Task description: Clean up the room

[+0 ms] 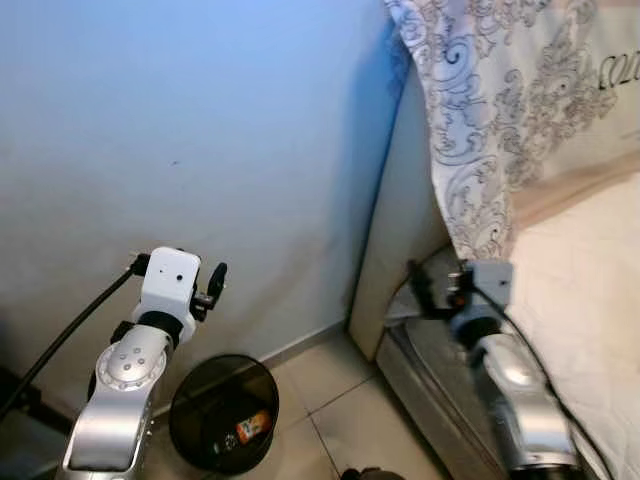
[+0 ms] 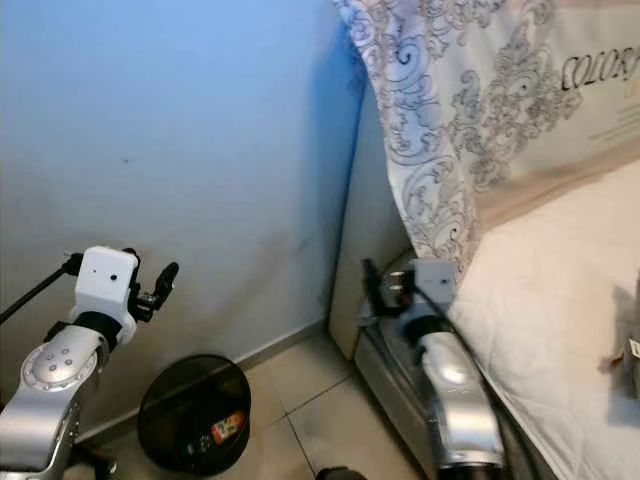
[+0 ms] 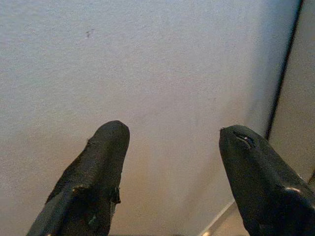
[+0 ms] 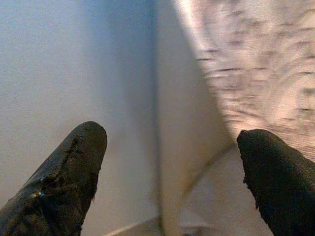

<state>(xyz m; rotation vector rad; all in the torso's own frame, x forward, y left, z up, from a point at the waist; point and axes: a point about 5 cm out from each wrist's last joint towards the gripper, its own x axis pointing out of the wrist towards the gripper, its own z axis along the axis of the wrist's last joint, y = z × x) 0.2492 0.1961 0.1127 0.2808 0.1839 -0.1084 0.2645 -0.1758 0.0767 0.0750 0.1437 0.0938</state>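
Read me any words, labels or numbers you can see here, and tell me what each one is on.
"COLORA..." or close to it: dark letters on the patterned cloth, cut off at the picture's edge, so the full word can't be read.
Orange label on the item in the black bin: too small and blurred to read.
Small tag at the edge of the bed: too small to read.
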